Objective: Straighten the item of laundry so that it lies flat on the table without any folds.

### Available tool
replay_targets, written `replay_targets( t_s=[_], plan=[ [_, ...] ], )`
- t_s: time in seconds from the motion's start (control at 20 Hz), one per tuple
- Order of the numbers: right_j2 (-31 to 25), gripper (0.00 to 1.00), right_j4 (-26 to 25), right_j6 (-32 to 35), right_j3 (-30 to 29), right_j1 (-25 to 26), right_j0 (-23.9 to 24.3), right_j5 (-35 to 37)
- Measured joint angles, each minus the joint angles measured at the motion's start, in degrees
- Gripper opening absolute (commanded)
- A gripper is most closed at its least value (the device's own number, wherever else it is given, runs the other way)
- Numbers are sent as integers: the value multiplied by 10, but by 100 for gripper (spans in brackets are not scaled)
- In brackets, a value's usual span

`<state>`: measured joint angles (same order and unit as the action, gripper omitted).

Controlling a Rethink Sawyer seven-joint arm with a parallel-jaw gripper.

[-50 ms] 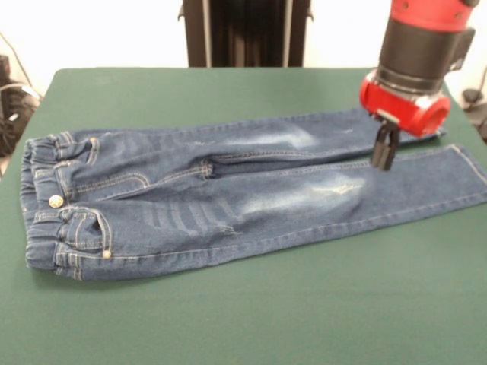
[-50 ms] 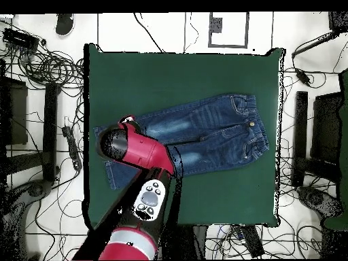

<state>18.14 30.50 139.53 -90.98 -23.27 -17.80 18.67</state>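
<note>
The item of laundry, small blue denim jeans (image 1: 213, 201) (image 2: 211, 132), lies spread out on the green table (image 1: 228, 319) (image 2: 170, 75). In the front view the elastic waistband is at the left and both legs run to the right, side by side and nearly flat. My gripper (image 1: 383, 152) hangs over the near leg near its cuff end. Its black fingers are shut together, with their tips down at the cloth by the gap between the legs. I see no fabric lifted. In the overhead view the red arm (image 2: 136, 153) hides the gripper and part of the legs.
Bare green cloth surrounds the jeans on all sides, widest toward the near edge in the front view. Cables and dark equipment (image 2: 41, 68) lie on the floor round the table. A black stand (image 1: 243, 30) rises behind the far edge.
</note>
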Motion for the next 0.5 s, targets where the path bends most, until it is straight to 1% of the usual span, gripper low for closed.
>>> replay_targets(
  t_s=[0.3,0.4,0.5],
  plan=[
    [19,0,0,0,0,-16,-23,46],
    [35,0,0,0,0,-25,-37,76],
    [39,0,0,0,0,-29,-43,86]
  ],
)
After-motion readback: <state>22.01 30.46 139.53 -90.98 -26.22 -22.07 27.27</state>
